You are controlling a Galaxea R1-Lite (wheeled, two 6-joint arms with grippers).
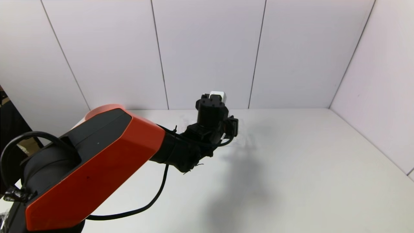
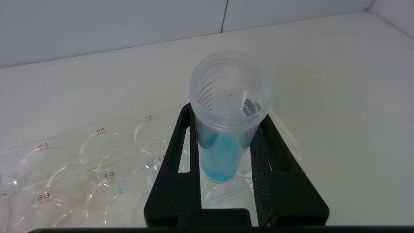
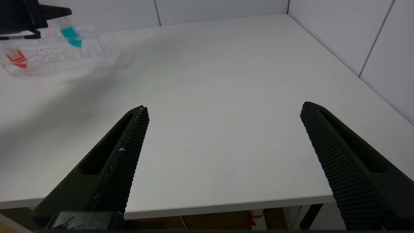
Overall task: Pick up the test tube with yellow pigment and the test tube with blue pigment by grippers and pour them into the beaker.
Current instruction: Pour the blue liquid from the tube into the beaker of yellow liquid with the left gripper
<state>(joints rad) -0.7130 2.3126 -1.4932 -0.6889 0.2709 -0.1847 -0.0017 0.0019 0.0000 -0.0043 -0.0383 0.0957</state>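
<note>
My left gripper (image 2: pixel 226 113) is shut on the test tube with blue pigment (image 2: pixel 220 158), its two black fingers pressing the tube just under the rim. The open mouth faces the left wrist camera. In the right wrist view the same tube (image 3: pixel 70 34) hangs tilted with its blue tip just over the clear rack (image 3: pixel 64 55). In the head view the left gripper (image 1: pixel 231 127) reaches to the table's far middle. My right gripper (image 3: pixel 224 108) stands open and empty over the table's front edge. The test tube with yellow pigment and the beaker are out of view.
The clear many-holed rack (image 2: pixel 97 152) lies under and beside the held tube, its holes marked in red letters. A tube with red-orange liquid (image 3: pixel 16 58) stands at one end of the rack. White walls close off the table's back and right side.
</note>
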